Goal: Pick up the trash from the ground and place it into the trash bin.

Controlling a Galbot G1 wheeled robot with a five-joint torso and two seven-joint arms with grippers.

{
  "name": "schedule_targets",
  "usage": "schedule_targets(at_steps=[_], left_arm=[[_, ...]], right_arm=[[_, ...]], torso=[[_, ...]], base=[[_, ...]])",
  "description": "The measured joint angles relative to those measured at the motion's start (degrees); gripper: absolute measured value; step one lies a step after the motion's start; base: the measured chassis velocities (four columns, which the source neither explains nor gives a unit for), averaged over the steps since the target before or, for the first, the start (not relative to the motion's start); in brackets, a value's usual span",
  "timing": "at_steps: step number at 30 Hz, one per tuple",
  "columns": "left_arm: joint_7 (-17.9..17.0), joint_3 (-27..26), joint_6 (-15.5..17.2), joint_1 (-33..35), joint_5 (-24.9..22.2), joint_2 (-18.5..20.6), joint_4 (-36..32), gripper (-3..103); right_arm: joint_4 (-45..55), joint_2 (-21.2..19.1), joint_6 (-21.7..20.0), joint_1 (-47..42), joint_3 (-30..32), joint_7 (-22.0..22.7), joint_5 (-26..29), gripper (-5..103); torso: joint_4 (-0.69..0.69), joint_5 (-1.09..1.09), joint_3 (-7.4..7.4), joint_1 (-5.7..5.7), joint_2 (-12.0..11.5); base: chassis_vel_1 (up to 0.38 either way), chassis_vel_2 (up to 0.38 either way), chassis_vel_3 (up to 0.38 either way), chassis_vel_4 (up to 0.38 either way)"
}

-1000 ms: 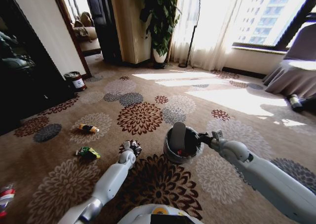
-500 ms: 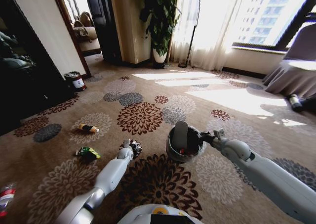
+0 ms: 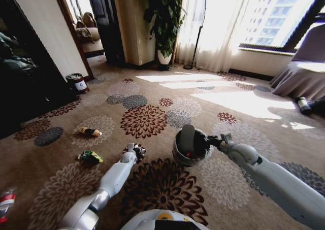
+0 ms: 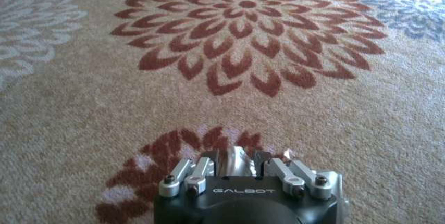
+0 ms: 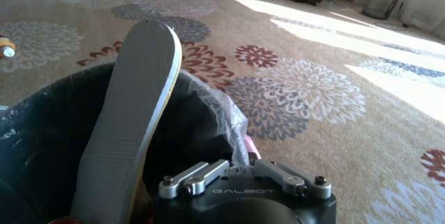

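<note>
1. right gripper [image 3: 213,139] is clamped on the near-right rim of the trash bin [image 3: 179,156]; the right wrist view shows the jaws closed on the grey liner [image 5: 221,110] at the bin [image 5: 41,130] edge.
2. bin sits tilted, mouth toward the robot; cannot tell if its base touches the carpet [image 3: 152,88].
3. a grey slipper [image 3: 187,138] stands on end inside the bin, leaning on the far rim and sticking up above it. same slipper in the right wrist view [image 5: 132,114], sole facing the camera.
4. something red [image 3: 189,154] lies low in the bin, too small to identify.
5. left gripper [image 3: 135,149] is down near the carpet, left of the bin, over a small dark red flower in the pattern.
6. left wrist view: left gripper [image 4: 242,157] jaws about half open with something pale between them; cannot tell what it is or whether they grip it.
7. trash on the carpet: green and yellow packet [image 3: 91,157] left of the left gripper, small bottle [image 3: 91,132] beyond it on a pale flower, red and white item [image 3: 6,202] at the near-left edge.
8. another dark bin [image 3: 77,83] stands far left by the wall, well apart from the rest.
</note>
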Motion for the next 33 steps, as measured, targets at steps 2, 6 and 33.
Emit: schedule_targets(at_steps=[2,6,33], left_arm=[[0.0,0.0,0.0,0.3,0.0,0.0,-0.2,32],[0.1,-0.1,-0.2,0.8,-0.1,0.0,-0.6,21],[-3.2,-2.4,-3.2,7.0,3.3,6.0,-27.1,10]], right_arm=[[0.0,0.0,0.0,0.0,0.0,0.0,-0.1,1],[0.0,0.0,0.2,-0.3,0.1,0.0,-0.3,1],[1.1,0.4,0.2,-1.4,1.0,0.0,-0.9,1]], torso=[[0.00,-0.01,0.00,0.00,0.0],[0.00,0.00,0.00,0.00,0.0],[0.00,0.00,0.00,0.00,0.0]], base=[[0.000,0.000,0.000,0.000],[0.000,0.000,0.000,0.000],[0.000,0.000,0.000,0.000]])
